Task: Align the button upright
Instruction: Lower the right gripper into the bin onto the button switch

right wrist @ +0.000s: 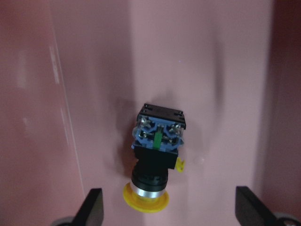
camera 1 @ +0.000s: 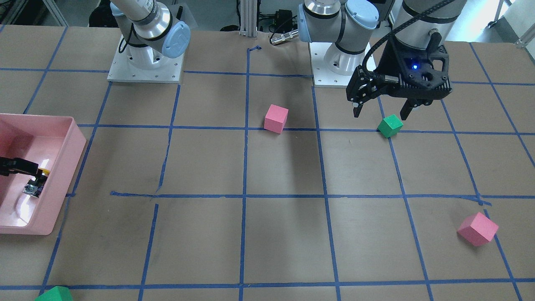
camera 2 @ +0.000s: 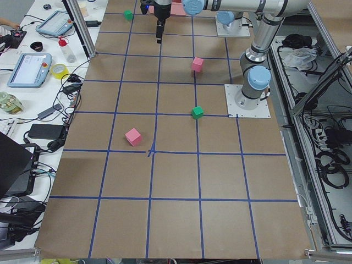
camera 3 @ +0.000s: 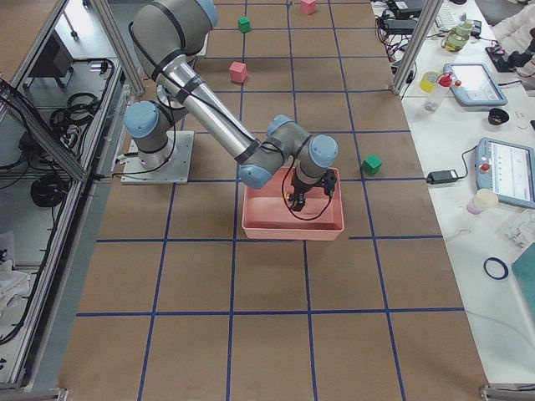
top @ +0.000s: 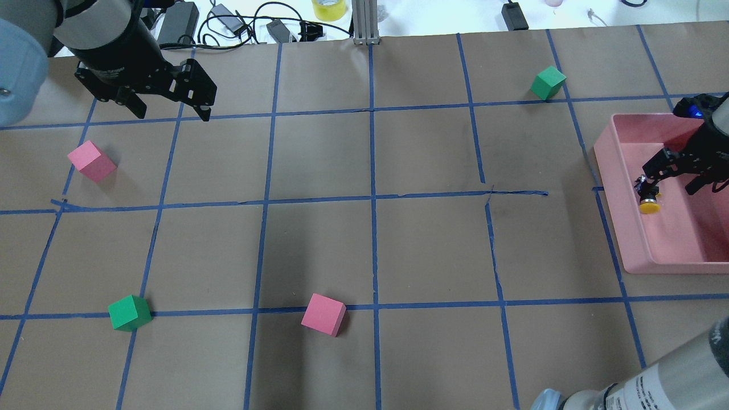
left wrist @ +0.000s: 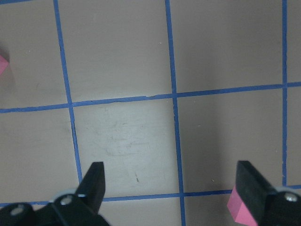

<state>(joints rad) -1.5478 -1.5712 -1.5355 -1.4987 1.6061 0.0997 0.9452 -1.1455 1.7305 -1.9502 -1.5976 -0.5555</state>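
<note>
The button (right wrist: 157, 155) lies on its side on the floor of the pink tray (top: 609, 171), with its yellow cap (right wrist: 146, 201) toward the wrist camera and its blue terminal end away. In the overhead view the button (top: 648, 199) sits near the tray's left wall. My right gripper (right wrist: 170, 209) hovers over it, open, with a finger wide on each side of the cap and touching nothing. My left gripper (top: 171, 111) hangs open and empty high above the table, far from the tray.
Two pink cubes (top: 91, 161) (top: 323, 314) and two green cubes (top: 130, 312) (top: 548, 82) are scattered on the brown gridded table. The tray's walls (camera 1: 77, 142) stand close around the button. Cables and tape lie past the far edge.
</note>
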